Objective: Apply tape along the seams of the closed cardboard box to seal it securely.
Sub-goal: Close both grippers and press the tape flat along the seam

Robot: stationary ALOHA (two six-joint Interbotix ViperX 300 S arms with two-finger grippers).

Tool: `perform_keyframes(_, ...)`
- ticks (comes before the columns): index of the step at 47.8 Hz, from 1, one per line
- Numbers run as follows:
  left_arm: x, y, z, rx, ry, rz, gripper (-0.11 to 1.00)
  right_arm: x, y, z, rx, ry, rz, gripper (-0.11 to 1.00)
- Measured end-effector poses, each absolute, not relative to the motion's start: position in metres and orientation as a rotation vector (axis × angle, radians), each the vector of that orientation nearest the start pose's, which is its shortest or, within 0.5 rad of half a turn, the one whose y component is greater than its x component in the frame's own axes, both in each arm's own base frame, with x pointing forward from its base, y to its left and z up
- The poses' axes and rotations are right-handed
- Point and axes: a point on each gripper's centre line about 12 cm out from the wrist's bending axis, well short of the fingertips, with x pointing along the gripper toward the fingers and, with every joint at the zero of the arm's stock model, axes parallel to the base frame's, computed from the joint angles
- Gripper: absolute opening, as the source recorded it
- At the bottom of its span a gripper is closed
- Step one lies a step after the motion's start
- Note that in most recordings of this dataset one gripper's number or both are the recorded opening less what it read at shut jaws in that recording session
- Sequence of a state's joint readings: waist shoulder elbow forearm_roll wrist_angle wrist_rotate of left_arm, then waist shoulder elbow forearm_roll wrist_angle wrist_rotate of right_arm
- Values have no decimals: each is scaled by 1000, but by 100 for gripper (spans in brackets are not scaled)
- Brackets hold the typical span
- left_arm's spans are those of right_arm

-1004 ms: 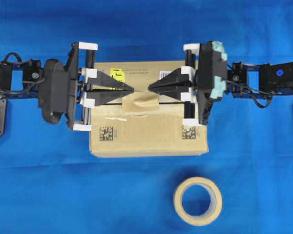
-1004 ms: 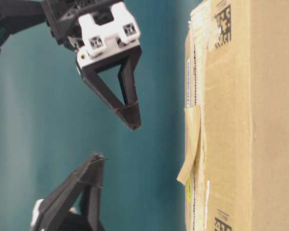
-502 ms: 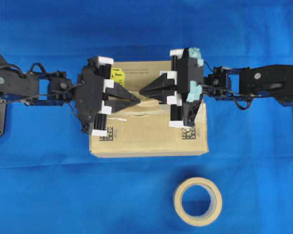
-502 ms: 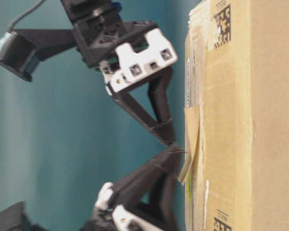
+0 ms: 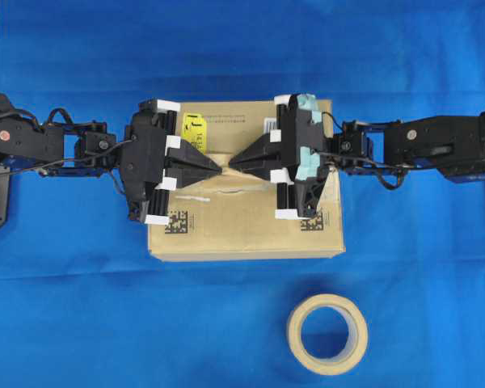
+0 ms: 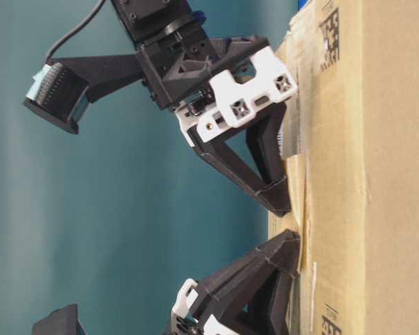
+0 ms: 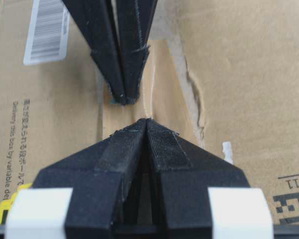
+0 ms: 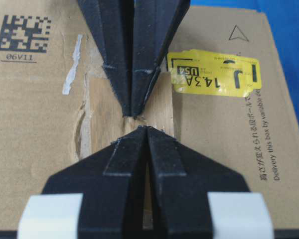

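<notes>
A: From overhead, the left gripper [image 5: 218, 169] and the right gripper [image 5: 233, 161] meet tip to tip over the middle of the cardboard box [image 5: 244, 234]. Both pairs of jaws are pressed fully together, with nothing between them. That view hides the tape partly under the black fingers.

B: The wrist views fill that in. Through the left wrist camera the tape [image 7: 162, 94] lies flat on the box top, directly under and just ahead of the left gripper's [image 7: 147, 121] closed tip, running on beneath the right gripper's [image 7: 123, 99] tip opposite. A barcode label [image 7: 47, 31] sits beyond, to the left of the far jaws.

A: And the seams?

B: I cannot pick out the line itself; the strip and the fingers cover where it would run. The right wrist camera shows the same strip [image 8: 103, 107] from the other side, with a yellow sticker [image 8: 214, 74] overlapping its right edge just beside the left gripper's [image 8: 132, 113] tip, and a black square code [image 8: 24, 32] well off to the left.

A: The table-level view adds contact: both tips bear against the box face [image 6: 377, 174].

B: Overhead alone shows the tape roll [image 5: 328, 333], well apart from both jaws, on the blue cloth [image 5: 65, 307].
</notes>
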State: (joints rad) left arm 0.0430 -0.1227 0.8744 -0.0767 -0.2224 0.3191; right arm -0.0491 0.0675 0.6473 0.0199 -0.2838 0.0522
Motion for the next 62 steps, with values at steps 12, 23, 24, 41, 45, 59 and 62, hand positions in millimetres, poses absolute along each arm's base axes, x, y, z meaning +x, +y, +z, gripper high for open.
perform_keyframes(12, 339, 18, 163, 214, 551, 3, 0, 412, -21, 169, 90, 472, -74, 0)
perform_keyframes(23, 330, 19, 158, 192, 565, 16, 0, 395, -21, 162, 127, 505, -94, 0)
perform_keyframes(24, 329, 19, 158, 188, 567, 18, 0, 394, -22, 162, 130, 505, -97, 0)
perform_keyframes(41, 313, 19, 158, 171, 557, 31, 0, 368, -22, 165, 156, 499, -115, 0)
perform_keyframes(45, 314, 20, 160, 175, 541, 34, 0, 367, -22, 170, 147, 481, -112, 0)
perform_keyframes(59, 336, 23, 201, 189, 399, 56, 0, 373, -23, 205, 107, 385, -91, 0)
perform_keyframes(62, 340, 24, 209, 193, 369, 60, 0, 377, -23, 212, 102, 365, -88, 0)
